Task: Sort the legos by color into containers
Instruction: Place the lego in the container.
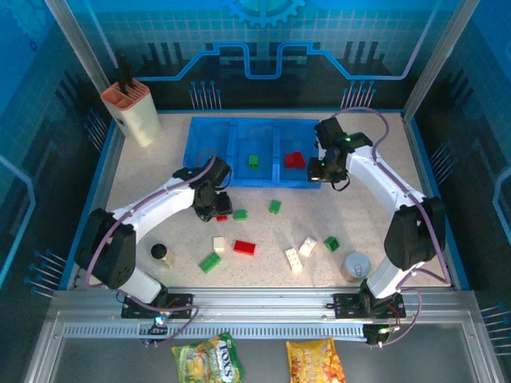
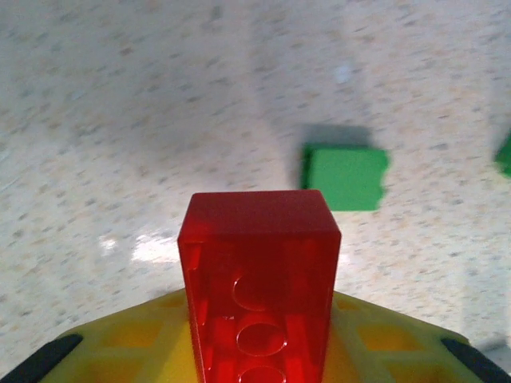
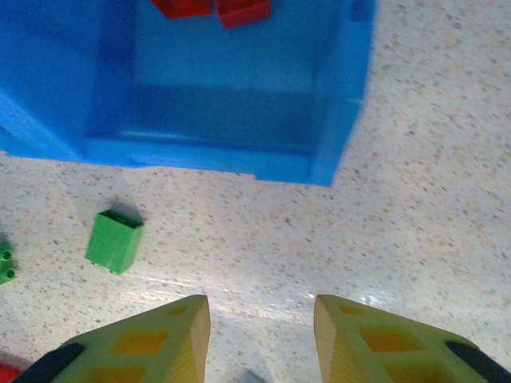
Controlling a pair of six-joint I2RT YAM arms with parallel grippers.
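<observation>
left hand [image 1: 214, 204]: pinching the held red lego [image 2: 259, 263] above the worktop [image 1: 359, 215], with a loose green lego [image 2: 345, 176] just beyond it.
right hand [image 3: 262, 323]: spread, nothing between its fingers, over the worktop just in front of the tray's right compartment.
blue tray [image 1: 209, 142]: middle compartment holds 1 sorted green lego [image 1: 253, 162]; right compartment holds the sorted red legos [image 1: 295, 159].
worktop: 4 green, 1 loose red lego [image 1: 244, 247] and 3 cream legos [image 1: 307, 246] lie in front of the tray.
</observation>
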